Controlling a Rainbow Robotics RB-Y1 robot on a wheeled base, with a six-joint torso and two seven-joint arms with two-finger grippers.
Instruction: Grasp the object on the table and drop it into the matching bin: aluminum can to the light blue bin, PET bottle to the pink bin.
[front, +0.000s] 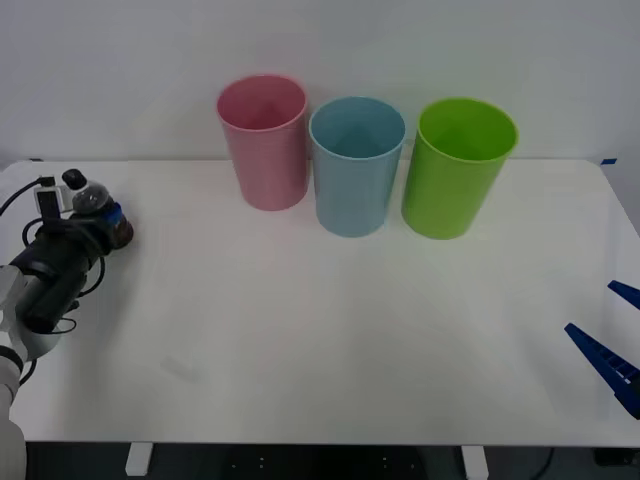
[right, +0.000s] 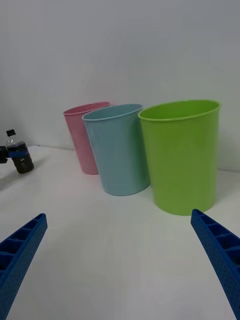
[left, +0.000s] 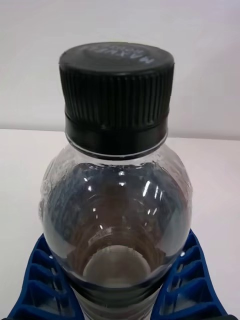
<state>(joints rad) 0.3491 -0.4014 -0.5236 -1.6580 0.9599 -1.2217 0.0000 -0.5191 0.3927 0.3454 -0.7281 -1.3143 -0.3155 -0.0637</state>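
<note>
left end effector pinching PET bottle | pink bin well apart | right end effector spread, table edge

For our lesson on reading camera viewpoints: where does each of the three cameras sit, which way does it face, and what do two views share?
Front: above the arms, looking down at the table; left gripper holds the PET bottle.
Right wrist: low, facing the bins; right gripper open.
Left wrist: against the bottle's cap.
Shared: front and right wrist show the pink bin, light blue bin, green bin.
</note>
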